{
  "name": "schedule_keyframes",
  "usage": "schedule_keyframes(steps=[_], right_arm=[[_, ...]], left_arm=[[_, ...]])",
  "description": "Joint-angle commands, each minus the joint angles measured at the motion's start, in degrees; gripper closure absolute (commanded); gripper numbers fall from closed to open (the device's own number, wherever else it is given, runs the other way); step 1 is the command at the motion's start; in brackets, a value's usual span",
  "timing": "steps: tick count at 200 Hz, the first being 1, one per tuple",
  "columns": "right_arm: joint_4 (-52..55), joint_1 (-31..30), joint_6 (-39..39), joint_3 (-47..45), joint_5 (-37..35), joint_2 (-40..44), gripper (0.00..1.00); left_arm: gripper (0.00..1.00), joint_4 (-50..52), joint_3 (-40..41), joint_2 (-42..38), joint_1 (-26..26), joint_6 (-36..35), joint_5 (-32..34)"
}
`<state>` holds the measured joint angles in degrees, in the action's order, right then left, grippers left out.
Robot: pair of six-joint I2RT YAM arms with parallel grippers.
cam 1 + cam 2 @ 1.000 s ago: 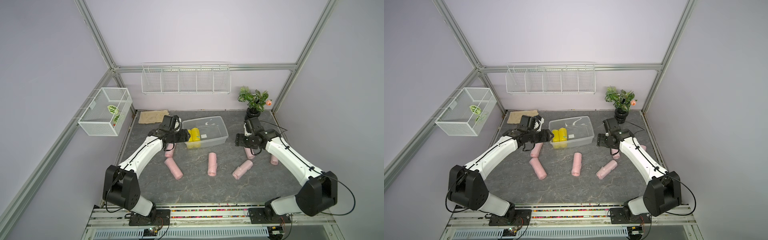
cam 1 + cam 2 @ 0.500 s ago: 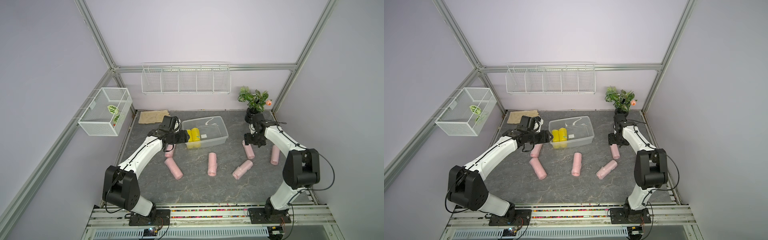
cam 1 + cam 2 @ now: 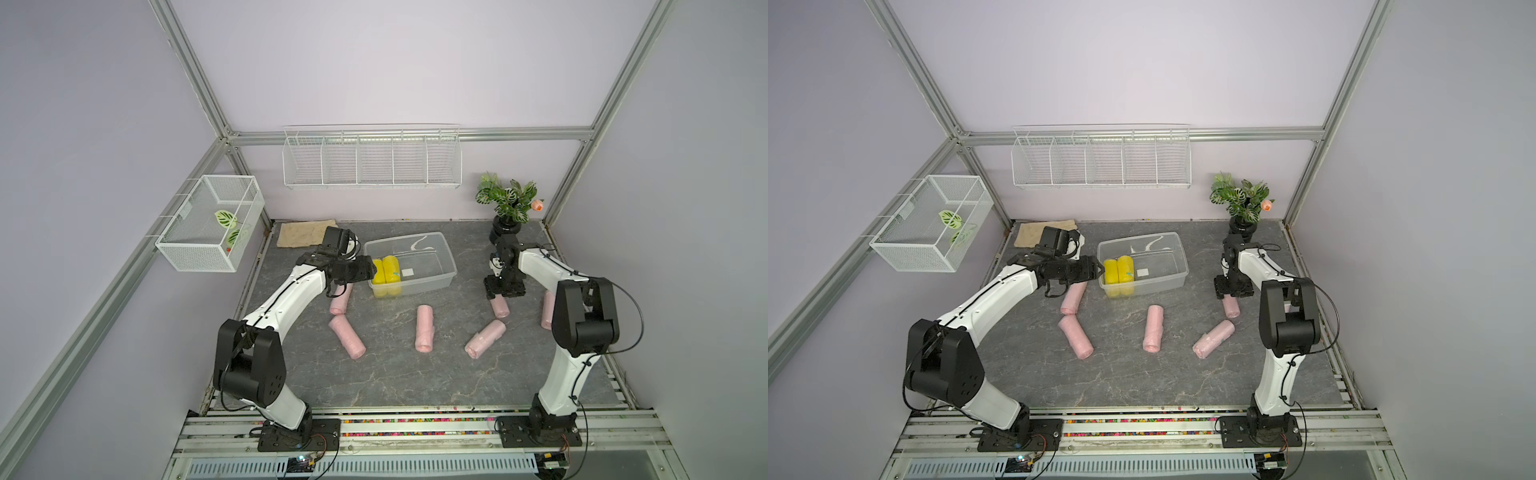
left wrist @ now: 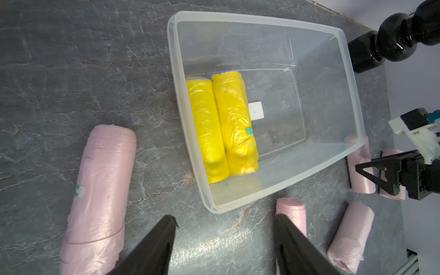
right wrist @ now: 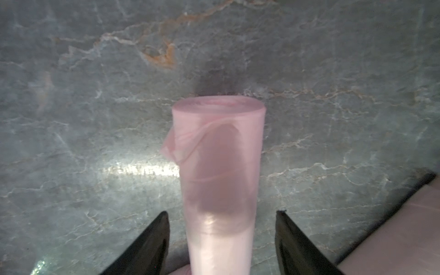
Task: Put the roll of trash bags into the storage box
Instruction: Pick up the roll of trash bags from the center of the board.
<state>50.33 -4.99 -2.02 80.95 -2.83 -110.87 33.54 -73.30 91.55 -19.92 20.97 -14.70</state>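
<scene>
The storage box [image 3: 430, 270] [image 3: 1163, 270] [image 4: 285, 95] is a clear tub at the back middle of the table, and two yellow rolls [image 3: 385, 276] [image 4: 221, 123] lie in its left end. My left gripper [image 3: 372, 270] [image 4: 225, 216] hovers by that end, open and empty. A pink roll of trash bags [image 3: 500, 308] [image 3: 1231, 307] [image 5: 217, 147] lies on the table at the right. My right gripper [image 3: 503, 293] [image 5: 221, 213] points down over it with its jaws open, one on each side, and a gap shows on both sides.
Several more pink rolls lie loose on the table: [image 3: 424, 328], [image 3: 484, 338], [image 3: 347, 343], [image 3: 341, 300], [image 3: 547, 309]. A potted plant [image 3: 509, 203] stands back right and a tan cloth [image 3: 305, 233] lies back left. A wire basket [image 3: 210, 224] and a wire rack [image 3: 372, 160] hang on the walls.
My right arm has swung its elbow inward and lowered its gripper over the pink roll, with the jaws narrower than before. My left arm has hardly moved.
</scene>
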Motion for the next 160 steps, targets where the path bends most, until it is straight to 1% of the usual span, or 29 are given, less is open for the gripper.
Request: schedule_keyframes(steps=[1,20,58,107,160], right_arm=[[1.2,0.9,2.2,1.7,2.0,-1.9,0.30],[1.3,1.3,3.0,2.1,2.5,-2.8,0.33],[1.1,1.3,3.2,1.5,2.9,-4.1,0.34],[0.3,1.4,2.5,1.2,2.2,-4.1,0.42],[-0.1,1.3,2.8,0.7,2.1,-4.3,0.47]], left_arm=[[0.30,-0.1,-0.1,0.7,0.1,0.8,-0.5],[0.30,-0.4,0.2,0.6,0.1,1.1,-0.8],[0.30,-0.6,0.7,0.3,0.1,1.1,-0.6],[0.30,-1.1,1.7,0.2,0.2,1.4,-0.9],[0.30,-1.1,1.8,-0.5,0.2,1.5,-0.9]])
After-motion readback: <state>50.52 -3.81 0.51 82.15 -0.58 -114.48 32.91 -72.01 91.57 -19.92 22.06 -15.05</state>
